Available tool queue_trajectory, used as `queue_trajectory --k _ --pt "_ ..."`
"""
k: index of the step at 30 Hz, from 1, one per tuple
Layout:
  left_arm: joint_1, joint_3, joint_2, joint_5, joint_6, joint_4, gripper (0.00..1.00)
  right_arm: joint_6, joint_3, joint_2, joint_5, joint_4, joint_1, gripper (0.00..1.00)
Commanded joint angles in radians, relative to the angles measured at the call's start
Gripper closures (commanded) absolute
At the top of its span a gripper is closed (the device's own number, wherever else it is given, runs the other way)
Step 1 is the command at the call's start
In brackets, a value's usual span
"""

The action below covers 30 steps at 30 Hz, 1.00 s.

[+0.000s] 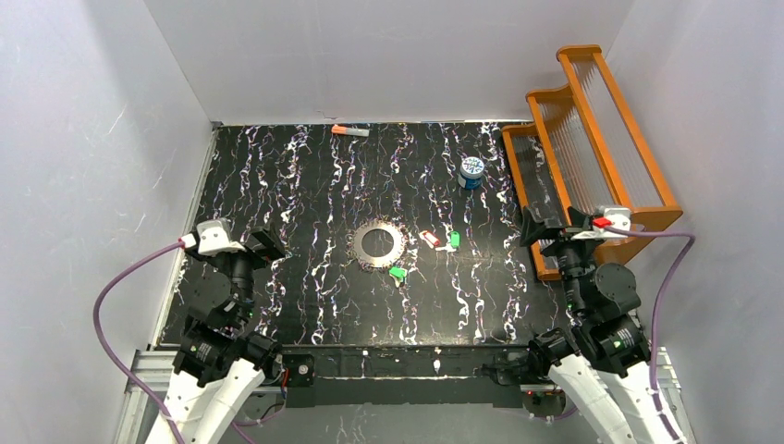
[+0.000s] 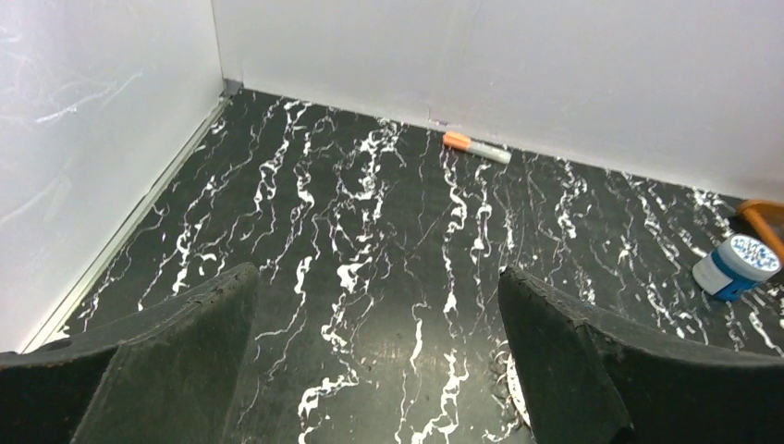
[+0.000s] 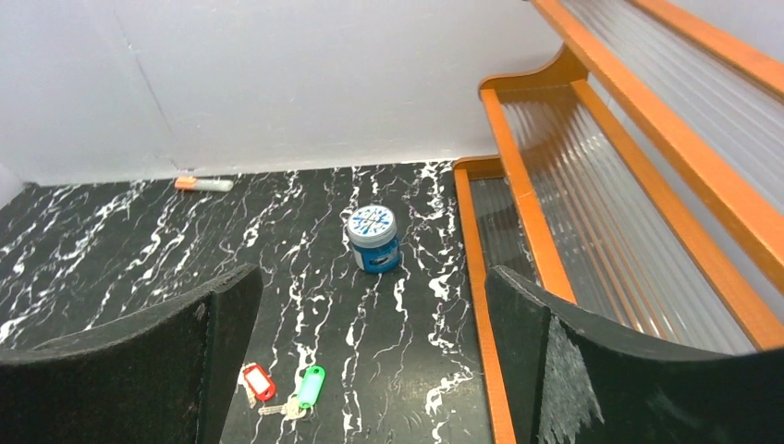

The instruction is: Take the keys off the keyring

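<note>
Spotted the keyring (image 1: 378, 244) lying flat about mid-table, hole bare, nothing threaded through. Counted three keys (image 1: 429, 239) loose on the black marbled table (image 1: 277, 185) just right of it. Red key (image 3: 256, 381) and one green key (image 1: 453, 240) side by side, other green key (image 1: 398, 273) down by the ring's near-right edge, close but not clearly touching. Hard to rule out a tiny link between the red and green pair from the right wrist view. Could just be metal ends lying together.

Both pincers released and gripping nothing. Left gripper (image 2: 374, 287) parked over bare table on the left, right gripper (image 3: 370, 287) on the right beside the wooden rack (image 1: 592, 139), each well apart from the ring. Further out, just a blue-and-white tub (image 1: 471, 172) and an orange-and-grey marker (image 1: 349, 130) by the back wall, neither part of the job.

Looks basically finished as far as getting keys off the ring goes. Next move, if any: check that red-green pair, and if joined, pin one and tease the other free. Fiddly at that size, so easy to skid them across the table instead of gripping.
</note>
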Motion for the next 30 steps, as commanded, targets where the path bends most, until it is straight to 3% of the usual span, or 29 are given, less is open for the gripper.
queue_trajectory --k 1,6,20,25,30 --pt "0.004 -0.020 0.009 -0.038 -0.018 0.044 0.02 -0.006 -0.028 -0.057 0.089 0.113 0.002 0.01" --pt "0.003 -0.013 0.044 -0.025 -0.038 0.045 0.02 0.122 -0.063 -0.054 0.182 0.189 0.001 0.01" --pt "0.004 -0.014 0.043 -0.006 -0.038 0.047 0.02 0.197 -0.124 -0.098 0.088 0.276 0.001 0.01" --pt "0.004 -0.014 0.048 -0.002 -0.038 0.048 0.02 0.290 -0.093 -0.040 0.055 0.246 0.005 0.01" --pt "0.004 -0.015 0.046 -0.001 -0.038 0.046 0.02 0.324 0.016 0.076 0.059 0.107 0.033 0.01"
